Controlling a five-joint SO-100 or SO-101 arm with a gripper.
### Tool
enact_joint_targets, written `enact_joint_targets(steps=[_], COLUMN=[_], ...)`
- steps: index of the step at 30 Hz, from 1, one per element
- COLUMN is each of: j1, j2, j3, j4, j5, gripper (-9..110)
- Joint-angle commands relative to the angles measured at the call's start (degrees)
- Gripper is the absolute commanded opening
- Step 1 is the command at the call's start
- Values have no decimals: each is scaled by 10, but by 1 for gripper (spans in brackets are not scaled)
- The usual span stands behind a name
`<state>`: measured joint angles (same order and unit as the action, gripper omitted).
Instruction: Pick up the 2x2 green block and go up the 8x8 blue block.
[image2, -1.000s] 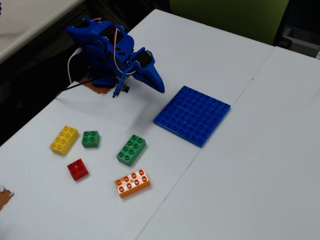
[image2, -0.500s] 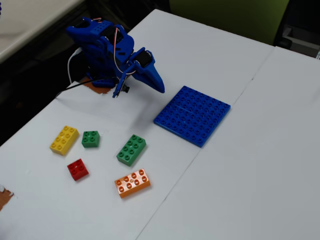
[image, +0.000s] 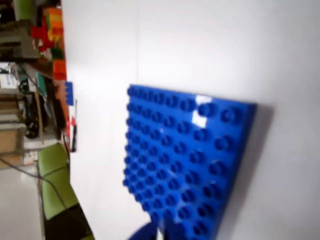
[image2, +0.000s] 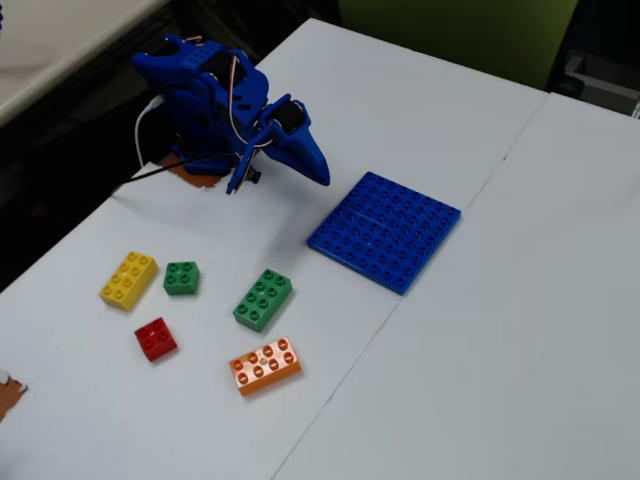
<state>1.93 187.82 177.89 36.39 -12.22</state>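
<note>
Five loose studded plastic bricks on the white tabletop (image2: 480, 330): one 2x2 green block (image2: 181, 277) between a yellow 2x4 brick (image2: 128, 279) and a longer green brick (image2: 263, 299), one red 2x2 brick (image2: 156, 338), one orange 2x4 brick (image2: 264, 365). One 8x8 blue block (image2: 385, 230), flat, thin, glossy, well apart to the right. Tool (image2: 318, 172) folded, hanging empty beside that plate; jaw gap impossible to tell.

Fixed view high, angled down over table (image2: 520, 330), wrist view close, sharing blue plate (image: 190, 165).

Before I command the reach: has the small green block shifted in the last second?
No. The 2x2 green block sits in the same spot beside the yellow brick as before.
</note>
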Motion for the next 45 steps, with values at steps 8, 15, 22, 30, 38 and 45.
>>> enact_joint_targets(steps=[8, 15, 22, 30, 38, 45], j1=[42, 100, 181, 414, 515, 563], j2=[25, 8, -392, -732, -835, -954], j3=[6, -138, -555, -809, -848, -930], j4=[25, 258, 497, 582, 461, 450], j5=[-818, -889, -818, -965, -931, -918], gripper=[0, 1, 2, 9, 35, 44])
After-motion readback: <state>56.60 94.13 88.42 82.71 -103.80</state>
